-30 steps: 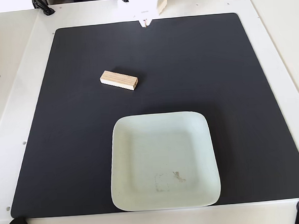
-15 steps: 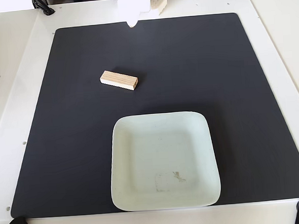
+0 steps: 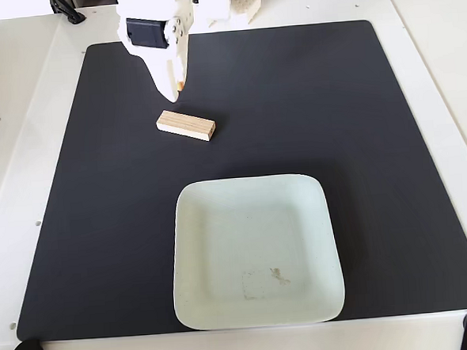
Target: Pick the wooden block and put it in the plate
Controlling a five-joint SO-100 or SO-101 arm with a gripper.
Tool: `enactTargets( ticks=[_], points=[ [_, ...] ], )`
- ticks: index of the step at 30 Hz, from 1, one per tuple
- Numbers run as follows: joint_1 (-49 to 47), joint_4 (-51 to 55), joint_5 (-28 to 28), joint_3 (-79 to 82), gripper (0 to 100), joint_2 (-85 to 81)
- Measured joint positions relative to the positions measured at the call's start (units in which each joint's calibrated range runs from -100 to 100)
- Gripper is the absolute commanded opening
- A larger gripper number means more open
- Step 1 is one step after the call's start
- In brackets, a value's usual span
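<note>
**A:** ok so the gripper [image 3: 173, 93] is hanging just above the top-left end of the block [image 3: 186, 125] in the fixed view, not touching it. Block's flat on the black mat [image 3: 358, 136], lying at a slight diagonal, a bit up and left of the plate [image 3: 221, 223], which has nothing in it. Any tips for the grab?

**B:** Are the fingers apart or together? From this angle I honestly can't tell, they stack up into one white wedge.

**A:** Same, can't tell either.

**B:** Then I'd make sure they're spread wide before dropping. Also it looks lined up with the end of the block, not the middle. I'd shift a little down-right along it so it pinches across the narrow width at the centre, wrist turned to match the diagonal.

**A:** And go down straight?

**B:** Yeah, slow. Clip that end and the block probably spins away on the mat. Close only once both fingers straddle it.
</note>
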Motion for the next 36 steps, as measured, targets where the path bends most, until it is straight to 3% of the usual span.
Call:
enactTargets(
  ticks=[5, 21, 27, 36],
  points=[
    [0.7, -0.4, -0.8, 5.9, 20, 0.1],
    [-0.9, -11.1, -0.9, 15.5, 20, 0.1],
    [-0.8, -17.0, -1.0, 18.6, 25, 0.1],
    [-2.3, -17.6, -1.0, 21.3, 29, 1.3]
  ],
)
